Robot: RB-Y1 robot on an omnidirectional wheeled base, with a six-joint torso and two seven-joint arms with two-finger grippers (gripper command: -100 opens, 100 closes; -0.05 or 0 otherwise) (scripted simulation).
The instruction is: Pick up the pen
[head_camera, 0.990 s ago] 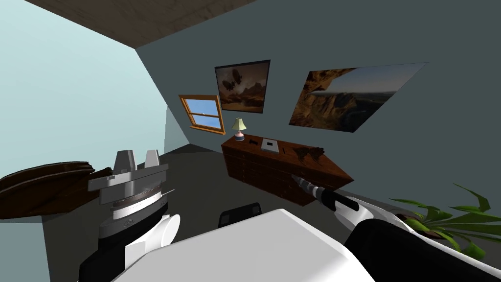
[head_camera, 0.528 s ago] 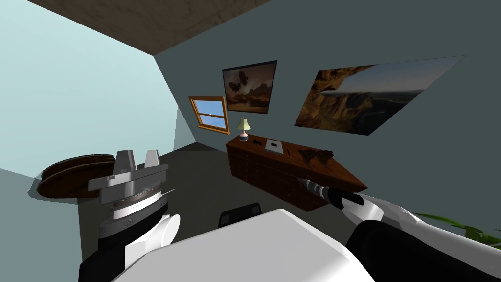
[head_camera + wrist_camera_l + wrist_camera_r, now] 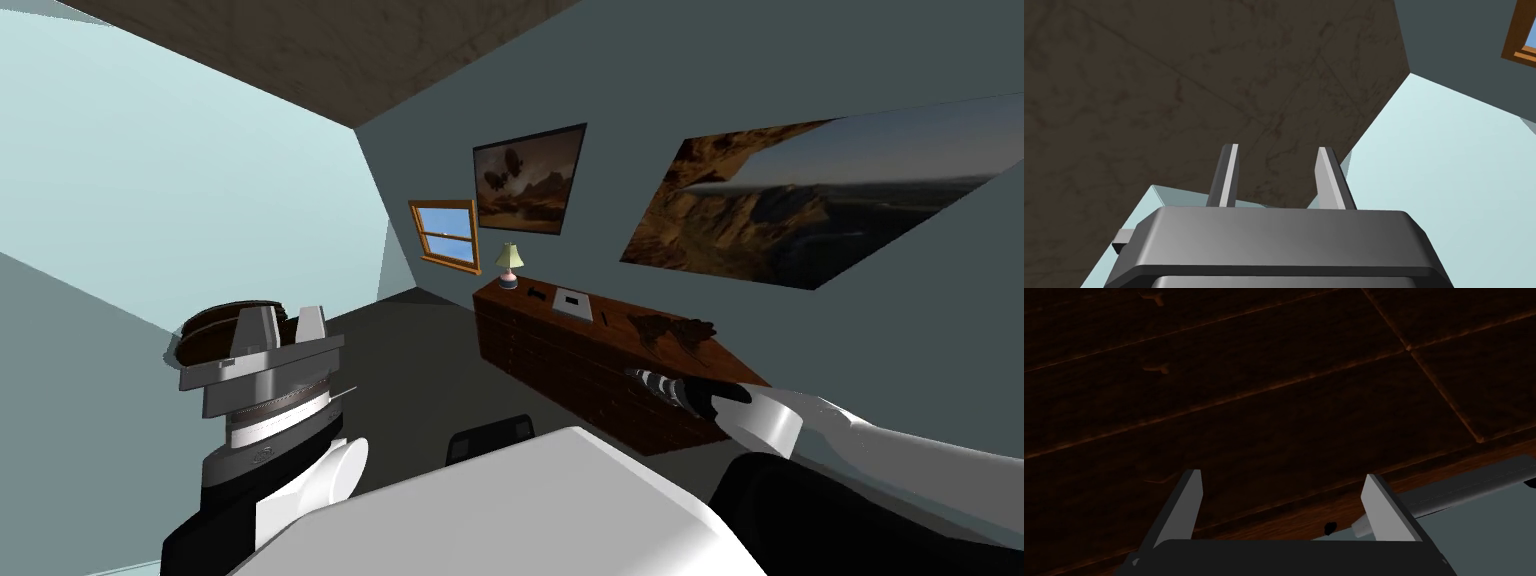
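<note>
Brown dresser (image 3: 560, 352) against far wall; pen (image 3: 604, 317) on top, 4 o'clock of white pad (image 3: 574, 300). Right gripper (image 3: 1281, 478) spread wide, facing drawer fronts below top edge. Left gripper (image 3: 1279, 147) raised at 9 o'clock, parted, empty. Open floor (image 3: 420, 350) before dresser.

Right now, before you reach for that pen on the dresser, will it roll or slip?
The pen looks thin and straight, so it is probably stiff and light. It lies flat on the dresser, so a nudge may roll or skid it. Being slim, it might slip between the flat fingers of the open right claw.
</note>
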